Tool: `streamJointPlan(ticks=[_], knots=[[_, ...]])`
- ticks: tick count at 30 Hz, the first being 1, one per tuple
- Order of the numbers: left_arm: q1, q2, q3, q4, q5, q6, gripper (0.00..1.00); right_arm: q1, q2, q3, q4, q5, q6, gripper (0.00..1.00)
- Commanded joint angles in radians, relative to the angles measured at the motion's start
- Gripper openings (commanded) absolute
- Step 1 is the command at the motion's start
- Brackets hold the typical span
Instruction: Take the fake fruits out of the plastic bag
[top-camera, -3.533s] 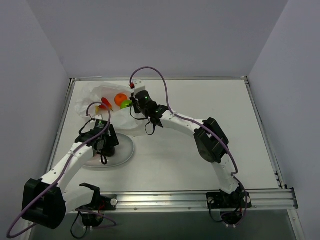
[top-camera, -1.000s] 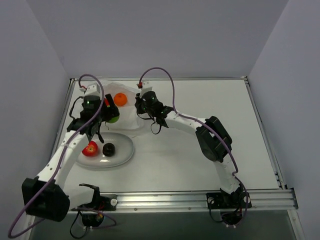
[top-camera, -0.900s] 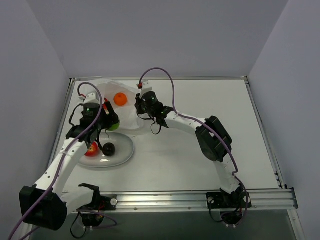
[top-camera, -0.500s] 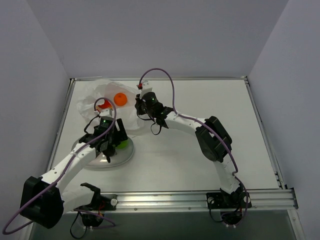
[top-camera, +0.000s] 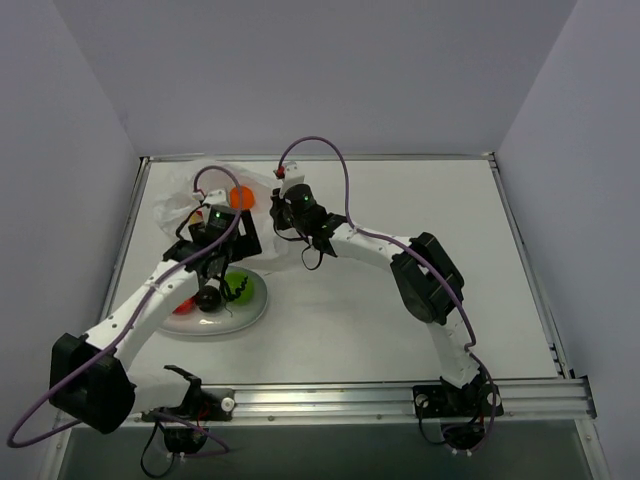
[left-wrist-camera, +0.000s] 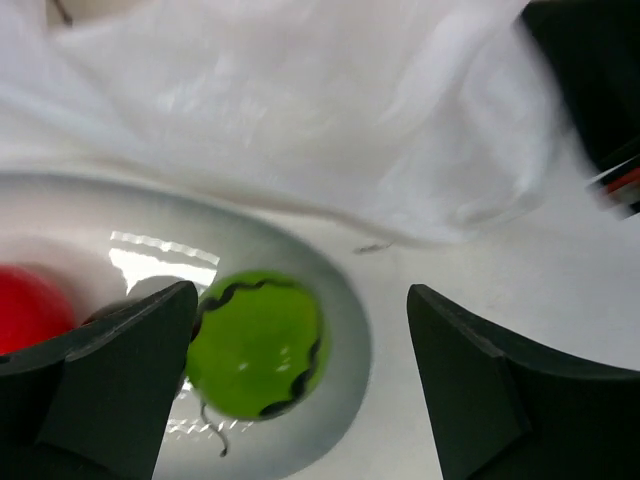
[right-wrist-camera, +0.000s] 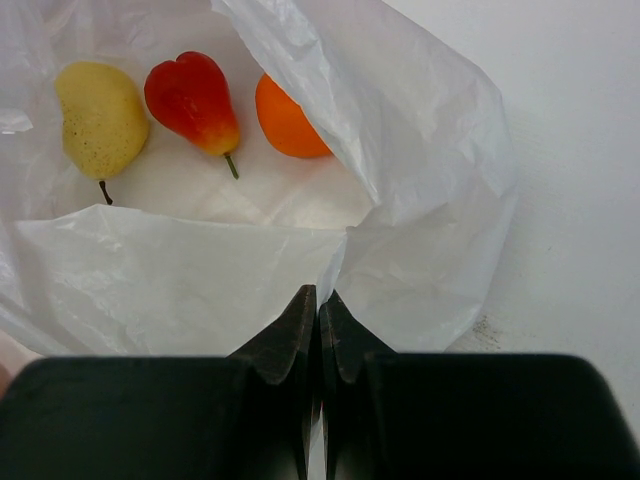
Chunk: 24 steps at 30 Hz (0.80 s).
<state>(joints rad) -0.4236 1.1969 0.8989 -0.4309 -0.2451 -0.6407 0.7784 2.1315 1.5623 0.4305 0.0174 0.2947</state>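
Observation:
The plastic bag (top-camera: 200, 205) lies at the back left and also shows in the left wrist view (left-wrist-camera: 300, 120). My right gripper (top-camera: 283, 208) is shut on its edge (right-wrist-camera: 340, 250) and holds the mouth open. Inside lie an orange (right-wrist-camera: 287, 120), a red pear-shaped fruit (right-wrist-camera: 193, 98) and a yellow pear (right-wrist-camera: 100, 117). The orange also shows in the top view (top-camera: 241, 197). The green fruit (top-camera: 241, 290), the dark fruit (top-camera: 208, 298) and the red apple (top-camera: 183, 304) lie on the white plate (top-camera: 257, 310). My left gripper (top-camera: 230, 268) is open and empty above the green fruit (left-wrist-camera: 257, 343).
The plate's rim (left-wrist-camera: 355, 345) lies just in front of the bag's near edge. The red apple (left-wrist-camera: 30, 310) shows at the left of the left wrist view. Grey walls enclose the table on three sides. The right arm reaches across the middle of the table.
My left gripper carried the green fruit from the bag to the plate, let it go and has risen back toward the bag. The right gripper has stayed shut on the bag.

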Motion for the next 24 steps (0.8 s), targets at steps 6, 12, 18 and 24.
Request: streamJointPlan(ticks=[6,12,18,24], knots=[[0.072,0.217,0.348,0.044,0.004,0.061,0.70,0.001,-0.070,-0.004,0.030,-0.007,0.001,0.00],[0.155,0.453,0.506,0.066,0.076,0.105,0.60,0.015,-0.070,-0.002,0.030,-0.007,-0.003,0.00],[0.197,0.607,0.603,0.127,0.078,0.153,0.57,0.018,-0.068,-0.007,0.034,-0.007,-0.003,0.00],[0.210,0.734,0.678,0.181,0.087,0.210,0.72,0.021,-0.071,-0.010,0.037,-0.039,-0.003,0.00]])
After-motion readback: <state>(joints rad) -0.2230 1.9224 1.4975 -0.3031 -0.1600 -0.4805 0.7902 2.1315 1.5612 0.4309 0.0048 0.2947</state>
